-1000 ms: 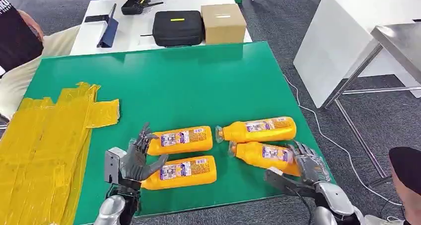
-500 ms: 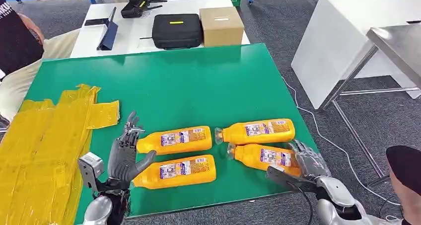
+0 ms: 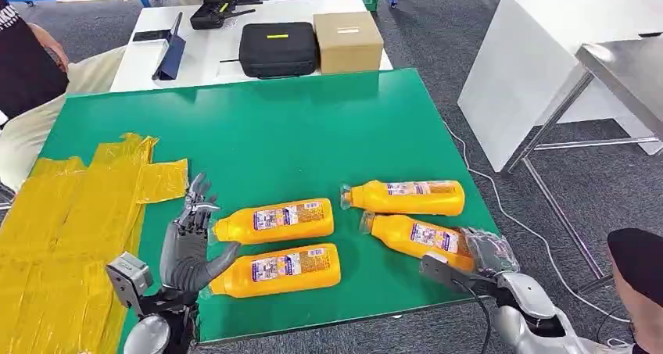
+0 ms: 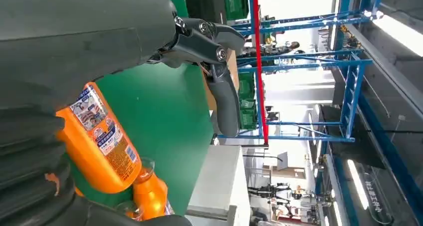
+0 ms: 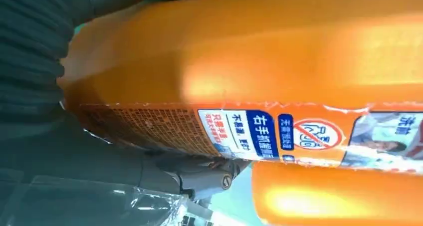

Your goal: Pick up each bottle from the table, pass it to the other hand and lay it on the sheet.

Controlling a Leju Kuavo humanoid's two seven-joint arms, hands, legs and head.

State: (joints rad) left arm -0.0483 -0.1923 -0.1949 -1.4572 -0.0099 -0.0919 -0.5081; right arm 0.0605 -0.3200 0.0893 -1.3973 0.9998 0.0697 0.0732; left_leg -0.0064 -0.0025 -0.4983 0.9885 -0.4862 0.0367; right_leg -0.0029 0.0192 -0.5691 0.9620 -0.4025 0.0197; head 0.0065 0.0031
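Four orange bottles lie on the green counter (image 3: pixel 313 127), none on the yellow sheet (image 3: pixel 70 221). Right robot hand (image 3: pixel 481 254) grips the bottle (image 3: pixel 418 237) farthest from the sheet; left robot hand (image 3: pixel 190 241) is spread, empty, beside the sheet.

Your left hand (image 4: pixel 149 41) shows its fingers apart, holding nothing, above an orange bottle (image 4: pixel 100 141) on the green table (image 4: pixel 164 111)

Four bottles (image 3: pixel 336 229) on table (image 3: pixel 313 127), sheet (image 3: pixel 70 213) at left
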